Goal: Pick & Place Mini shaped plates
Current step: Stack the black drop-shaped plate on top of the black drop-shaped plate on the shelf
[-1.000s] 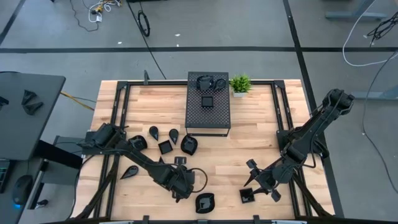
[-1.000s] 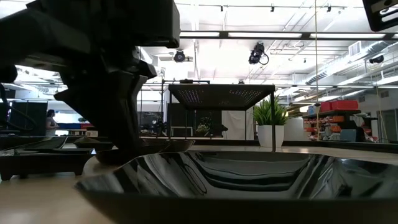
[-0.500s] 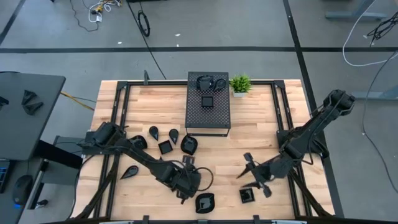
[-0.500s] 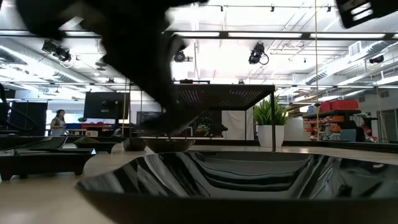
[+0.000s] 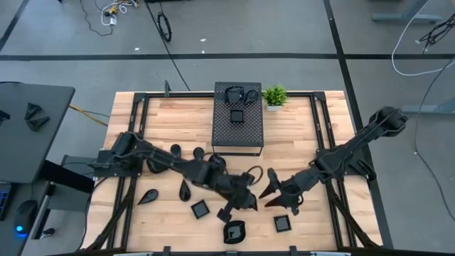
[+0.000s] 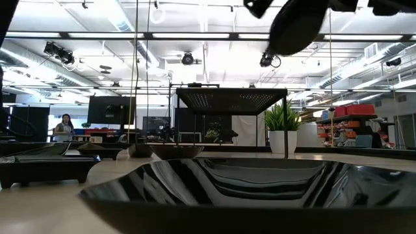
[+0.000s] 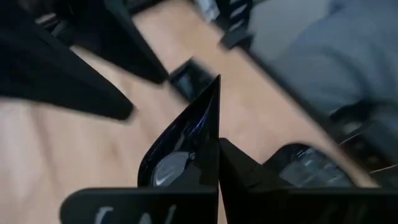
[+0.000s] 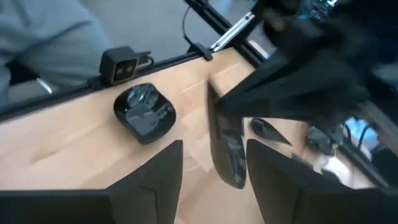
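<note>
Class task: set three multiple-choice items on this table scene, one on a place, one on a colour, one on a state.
1. The plant stands: A beside the box; B on the box; C at the table's front edge.
2. The plant is: A red; B green; C blue.
3. The left end effector is: A open; B shut on a plate; C out of view.
Key: A, it sits by the box's far corner; B, its leaves are green; B, the wrist view shows the plate clamped edge-on.
</note>
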You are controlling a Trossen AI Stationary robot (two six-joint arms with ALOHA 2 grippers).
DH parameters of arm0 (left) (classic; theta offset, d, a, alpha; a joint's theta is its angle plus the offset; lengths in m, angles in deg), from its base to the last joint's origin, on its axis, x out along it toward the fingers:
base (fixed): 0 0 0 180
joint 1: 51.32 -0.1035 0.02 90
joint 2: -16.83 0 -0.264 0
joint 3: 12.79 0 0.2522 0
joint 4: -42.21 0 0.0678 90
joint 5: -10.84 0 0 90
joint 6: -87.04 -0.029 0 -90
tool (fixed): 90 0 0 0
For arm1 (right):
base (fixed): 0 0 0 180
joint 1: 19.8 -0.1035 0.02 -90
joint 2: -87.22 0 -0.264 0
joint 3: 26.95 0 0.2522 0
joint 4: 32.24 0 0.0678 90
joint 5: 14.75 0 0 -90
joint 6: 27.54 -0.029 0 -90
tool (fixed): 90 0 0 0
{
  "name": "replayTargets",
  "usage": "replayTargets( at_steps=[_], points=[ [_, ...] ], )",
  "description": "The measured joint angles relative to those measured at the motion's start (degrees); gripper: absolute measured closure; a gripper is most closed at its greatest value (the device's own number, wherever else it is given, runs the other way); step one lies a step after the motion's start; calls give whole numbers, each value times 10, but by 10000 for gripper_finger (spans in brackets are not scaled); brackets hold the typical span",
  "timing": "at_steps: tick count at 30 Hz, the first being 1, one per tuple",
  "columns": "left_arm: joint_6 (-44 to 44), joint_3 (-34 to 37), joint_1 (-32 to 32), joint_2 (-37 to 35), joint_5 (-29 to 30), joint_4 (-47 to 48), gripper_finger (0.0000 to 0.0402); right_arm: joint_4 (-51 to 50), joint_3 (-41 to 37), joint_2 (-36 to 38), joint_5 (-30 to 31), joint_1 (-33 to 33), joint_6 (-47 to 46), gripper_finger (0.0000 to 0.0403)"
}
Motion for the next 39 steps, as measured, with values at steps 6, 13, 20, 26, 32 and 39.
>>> replayTargets(
  at_steps=[6,13,20,26,32,39],
  points=[
    [0,0,-19,0,-68,-23,401,44,0,-30,3,6,19,222],
    [0,0,-18,0,-69,-25,399,56,0,-32,-1,6,16,253],
    [7,0,-17,0,-68,-25,400,56,0,-32,0,6,-22,321],
    [8,0,-17,0,-60,-25,400,58,0,-32,1,6,-78,324],
    [5,1,-16,0,-58,-26,399,47,0,-32,2,8,-111,283],
    [5,1,-16,0,-63,-26,399,41,0,-48,-2,15,-123,260]
  ],
)
